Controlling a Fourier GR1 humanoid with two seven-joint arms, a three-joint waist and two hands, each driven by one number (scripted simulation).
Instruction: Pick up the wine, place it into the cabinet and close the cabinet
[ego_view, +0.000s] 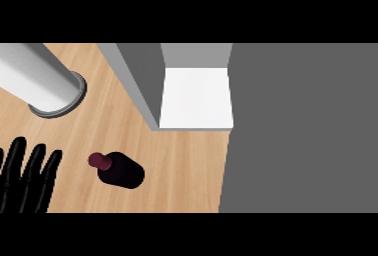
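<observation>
**Wine bottle on the worktop, left hand open beside it**

The wine bottle (122, 173) stands on the wooden worktop (184, 170), seen from almost straight above. Its dark body leans towards the lower right of the view and its maroon cap (100, 160) sits at the upper left. Nothing touches it.

The left hand (31, 181) shows at the lower left edge, just beside the bottle but apart from it. Its black fingers are straight and point up the view, holding nothing. The right hand does not appear.

Beyond the bottle, towards the top of the view, is the cabinet (140, 85). Its grey side wall runs diagonally down to a corner, and the white interior floor (196, 97) is exposed and bare. The bottle lies outside the cabinet, near its front corner.

A broad grey panel (303, 130) fills the whole right side, covering the worktop there; I cannot tell whether it is the cabinet's door. At the upper left a pale cylinder (37, 75) with a darker grey rim rests on the worktop, well apart from the bottle.
</observation>
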